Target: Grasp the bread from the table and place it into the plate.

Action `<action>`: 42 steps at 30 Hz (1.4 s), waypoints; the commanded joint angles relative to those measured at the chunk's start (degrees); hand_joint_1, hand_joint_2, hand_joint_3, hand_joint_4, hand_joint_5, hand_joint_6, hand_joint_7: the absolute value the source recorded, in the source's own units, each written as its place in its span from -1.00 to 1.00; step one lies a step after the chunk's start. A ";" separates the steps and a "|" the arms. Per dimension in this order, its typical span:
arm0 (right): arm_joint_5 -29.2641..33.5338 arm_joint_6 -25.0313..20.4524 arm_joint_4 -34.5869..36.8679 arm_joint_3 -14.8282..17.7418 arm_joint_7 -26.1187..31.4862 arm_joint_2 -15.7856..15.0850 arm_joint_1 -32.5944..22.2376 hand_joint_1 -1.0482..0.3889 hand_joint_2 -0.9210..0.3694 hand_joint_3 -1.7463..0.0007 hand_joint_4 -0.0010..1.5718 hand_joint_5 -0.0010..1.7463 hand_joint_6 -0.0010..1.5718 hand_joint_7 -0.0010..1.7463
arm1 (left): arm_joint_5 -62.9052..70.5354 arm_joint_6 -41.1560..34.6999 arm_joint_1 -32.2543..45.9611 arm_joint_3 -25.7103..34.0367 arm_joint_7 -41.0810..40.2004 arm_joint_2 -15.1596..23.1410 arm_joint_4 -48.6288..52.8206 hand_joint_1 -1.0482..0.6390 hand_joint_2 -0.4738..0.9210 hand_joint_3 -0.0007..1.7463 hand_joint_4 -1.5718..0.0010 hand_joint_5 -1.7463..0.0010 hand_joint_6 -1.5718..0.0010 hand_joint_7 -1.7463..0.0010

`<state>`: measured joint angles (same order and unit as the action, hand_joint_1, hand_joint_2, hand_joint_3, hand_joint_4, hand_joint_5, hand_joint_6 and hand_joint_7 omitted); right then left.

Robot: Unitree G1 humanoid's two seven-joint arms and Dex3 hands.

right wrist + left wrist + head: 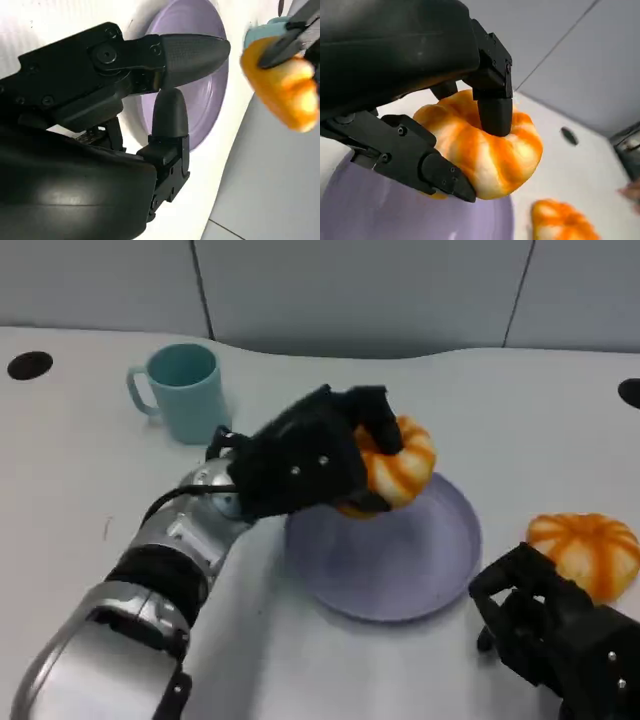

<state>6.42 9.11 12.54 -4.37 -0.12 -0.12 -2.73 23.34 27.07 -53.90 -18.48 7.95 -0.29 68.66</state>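
Bread (400, 468) is pinched in my left hand (305, 462), held above the far rim of the purple plate (385, 560), at about 12 o'clock of the dish. I judge the release step is next: I would carry the roll toward the plate's centre, lower it until it rests, then spread the fingers (495, 112). Table (80, 470) offers open room at 9 o'clock. Teal mug (185, 390) stands at 10 o'clock, well apart. Second bread (588, 552) lies at 3 o'clock, just beside my right hand (550, 630), which holds nothing, fingers nearly closed.
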 commanded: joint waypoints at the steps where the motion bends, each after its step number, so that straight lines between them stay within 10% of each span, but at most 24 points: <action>1: -0.12 -0.66 -1.44 -0.35 -0.29 -0.33 -0.67 0.08 -1.00 0.49 -0.29 1.00 -0.54 0.99 | 4.14 -3.26 -2.91 -3.29 -2.95 -0.88 2.51 0.08 0.89 -0.90 -0.14 -1.00 0.13 -1.00; 5: -0.15 -0.17 -1.52 -0.73 -0.37 -0.51 -0.79 0.08 -1.00 0.50 -0.29 1.00 -0.54 1.00 | 8.77 -4.79 -4.36 -7.66 -2.75 -0.74 3.45 -0.15 0.89 -0.90 0.15 -1.00 0.39 -1.00; 11: -0.46 -0.28 -1.34 -0.71 -0.59 -0.51 -0.71 0.02 -1.00 0.52 -0.27 1.00 -0.54 0.99 | 10.30 -3.77 -5.13 -9.81 0.11 -0.23 3.82 -0.40 0.91 -1.00 0.64 -0.11 0.35 0.43; 15: -0.68 0.22 -0.76 -0.76 -0.70 -0.35 -0.55 0.03 -1.00 0.52 -0.28 1.00 -0.54 0.98 | 10.36 -2.72 -5.10 -9.93 1.79 0.01 3.73 -0.46 0.96 -1.00 0.92 0.38 0.56 0.87; 26: -0.56 0.74 -0.17 -0.69 -0.61 -0.48 -0.23 0.04 -1.00 0.51 -0.28 1.00 -0.53 0.99 | 8.52 -1.98 -5.22 -7.83 4.83 1.03 3.34 -0.64 1.00 -0.98 1.00 0.93 0.84 1.00; 42: -1.13 2.22 1.74 -0.03 -1.14 -1.12 0.83 0.06 -1.00 0.51 -0.26 1.00 -0.53 1.00 | -24.15 9.25 15.34 15.88 20.54 7.01 -12.38 -0.58 1.00 -0.88 0.68 0.80 0.62 0.92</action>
<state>6.08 10.19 13.40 -5.37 -0.91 -0.40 -2.49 5.77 36.91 -43.02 -6.57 24.49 5.78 61.11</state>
